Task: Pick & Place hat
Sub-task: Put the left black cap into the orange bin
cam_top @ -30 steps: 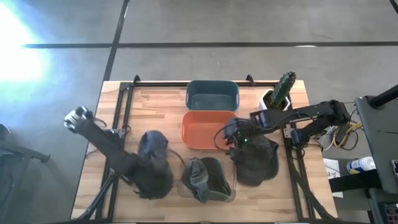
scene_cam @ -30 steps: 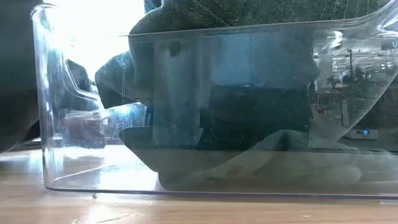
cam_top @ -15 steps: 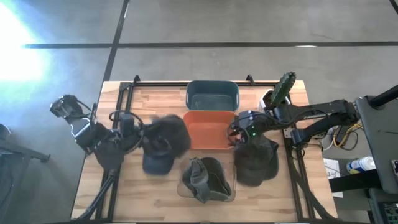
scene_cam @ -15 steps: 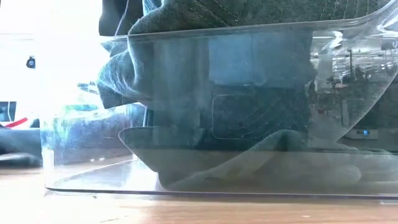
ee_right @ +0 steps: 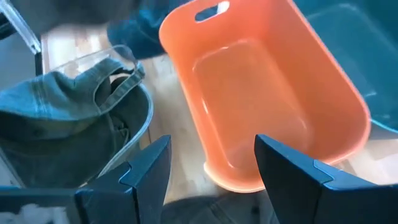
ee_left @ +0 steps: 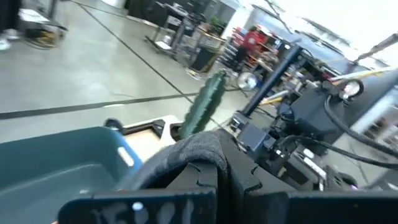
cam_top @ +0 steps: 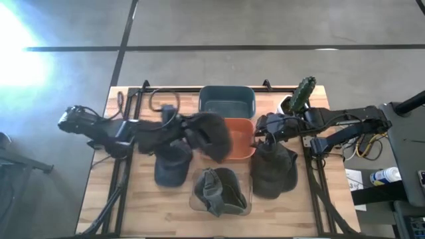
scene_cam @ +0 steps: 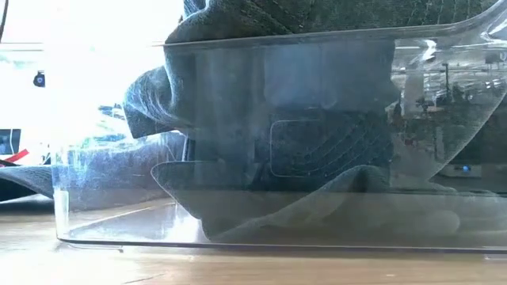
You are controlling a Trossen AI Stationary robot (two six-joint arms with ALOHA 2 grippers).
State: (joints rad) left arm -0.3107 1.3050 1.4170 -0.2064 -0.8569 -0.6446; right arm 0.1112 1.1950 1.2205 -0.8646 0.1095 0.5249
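My left gripper [cam_top: 194, 133] is shut on a dark grey hat [cam_top: 211, 135] that hangs over the left part of the orange bin [cam_top: 240, 147]. In the left wrist view the hat's cloth [ee_left: 198, 149] bulges just ahead of the fingers. A blue cap [cam_top: 172, 167] lies flat on the table near the arm. An olive hat [cam_top: 218, 189] sits in a clear container [scene_cam: 261, 142]. Another dark hat [cam_top: 273, 171] lies on the table's right part. My right gripper [cam_top: 263, 130] is open above the orange bin's right rim, its fingers [ee_right: 149, 168] spread over the bin [ee_right: 261, 106]. My left gripper pinches the grey hat between its two fingers at a fold of cloth [ee_left: 205, 155], coming level from the table's left. The hat is lifted clear and droops below and beyond the fingers over the orange bin. Which part of the hat it has cannot be told.
A teal bin [cam_top: 227, 101] stands behind the orange one at the far edge. A cactus in a white pot [cam_top: 300, 98] stands at the far right corner, close to the right arm. Bare wood shows at the near left corner [cam_top: 126, 206].
My left arm has swung from the table's near left toward the far side and the right, lifting the grey hat off the table and carrying it over the orange bin. The blue cap stays on the table. My right gripper has drawn back toward the far edge, off the dark hat.
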